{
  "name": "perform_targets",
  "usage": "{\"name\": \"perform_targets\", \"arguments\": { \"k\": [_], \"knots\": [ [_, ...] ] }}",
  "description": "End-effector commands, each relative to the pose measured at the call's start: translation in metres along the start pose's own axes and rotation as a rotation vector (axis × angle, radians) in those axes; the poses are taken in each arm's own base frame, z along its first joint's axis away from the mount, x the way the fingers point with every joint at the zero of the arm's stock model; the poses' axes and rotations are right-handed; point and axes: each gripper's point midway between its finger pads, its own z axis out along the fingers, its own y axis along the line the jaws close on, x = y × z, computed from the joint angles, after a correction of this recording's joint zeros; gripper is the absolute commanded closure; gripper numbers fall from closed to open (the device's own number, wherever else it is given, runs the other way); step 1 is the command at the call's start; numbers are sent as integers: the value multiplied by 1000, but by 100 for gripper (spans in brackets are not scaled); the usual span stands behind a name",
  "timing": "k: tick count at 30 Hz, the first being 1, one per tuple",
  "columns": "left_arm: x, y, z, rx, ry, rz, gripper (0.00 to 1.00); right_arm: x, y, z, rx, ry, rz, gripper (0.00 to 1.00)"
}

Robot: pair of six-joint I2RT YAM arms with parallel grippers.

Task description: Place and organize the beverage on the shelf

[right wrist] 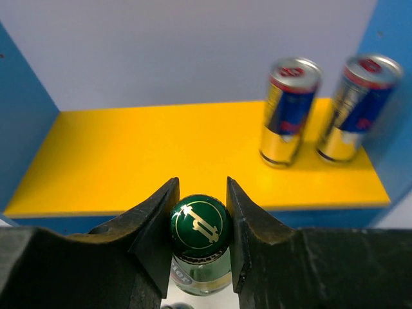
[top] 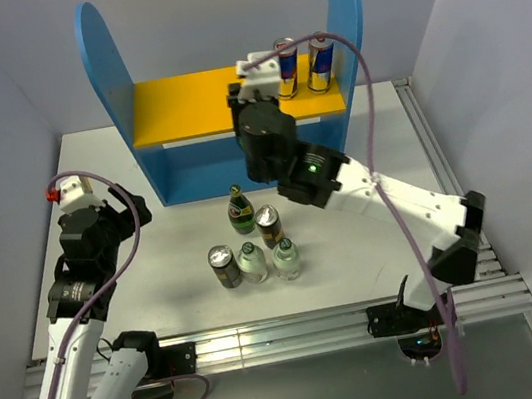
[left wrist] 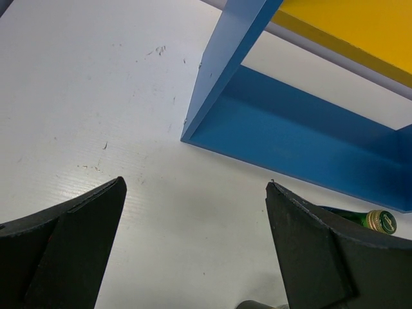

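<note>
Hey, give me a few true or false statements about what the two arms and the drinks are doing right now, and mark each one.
1. The right end effector is clamped on a green bottle just below its cap. True.
2. The blue-and-silver cans stand on the lower level. False: both stand on the yellow upper board, at its right end.
3. The left end effector is shut on a can. False: it is open and empty above the table.
4. Five drinks stand on the table in front of the shelf. True: a second green bottle, two dark cans and two clear bottles.
</note>
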Motion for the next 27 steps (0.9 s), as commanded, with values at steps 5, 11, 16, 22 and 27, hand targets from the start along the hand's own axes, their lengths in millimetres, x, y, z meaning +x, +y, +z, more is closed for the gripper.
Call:
{"name": "perform_targets", "arguments": {
  "k": [5, 11, 16, 22, 27],
  "knots": [
    [-17, -6, -2, 25, -46, -3, 3, -89, 33, 31, -27, -163, 81, 100],
    [-16, -7, -2, 31, -44, -5, 3, -100, 54, 54, -27, -195, 62, 100],
    [-15, -7, -1, 34, -36, -1, 3, -96, 66, 71, -38, -209, 89, 100],
    [-14, -7, -1, 30, -35, -3, 4, -77, 75, 92, -53, -193, 123, 100],
    [-13, -6, 0, 26, -29, -1, 4, -62, 75, 108, -56, -172, 130, 100]
  ]
}}
